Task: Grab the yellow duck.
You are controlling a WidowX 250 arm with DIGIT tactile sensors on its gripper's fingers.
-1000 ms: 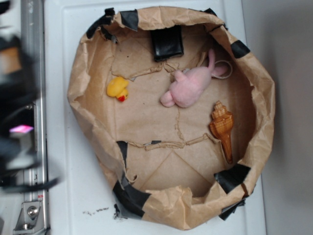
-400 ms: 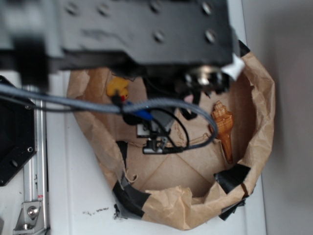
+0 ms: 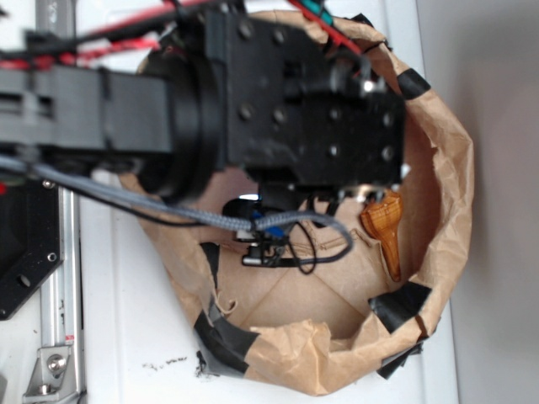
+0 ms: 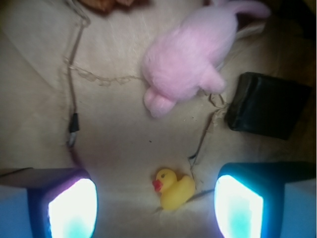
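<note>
Filling most of the exterior view now is the robot arm (image 3: 253, 109), which a second ago sat blurred off at the left edge and has since swung right over the brown paper bin (image 3: 446, 210), hiding nearly everything inside it. Using the duck as the landmark: the pink plush bunny (image 4: 190, 52) lies beyond it, well apart (seen from the wrist camera), and the black block (image 4: 265, 104) sits beyond it and off to the right. The orange shell toy (image 3: 383, 223) peeks out past the arm in the exterior view. And there's the yellow duck (image 4: 173, 188), sitting on the paper floor between the two lit fingers of the gripper (image 4: 156, 208), jaws spread wide with room either side. That lines things up roughly; by my read, a descent with a shift left in the exterior view, towards the duck, and then a squeeze come next.
</note>
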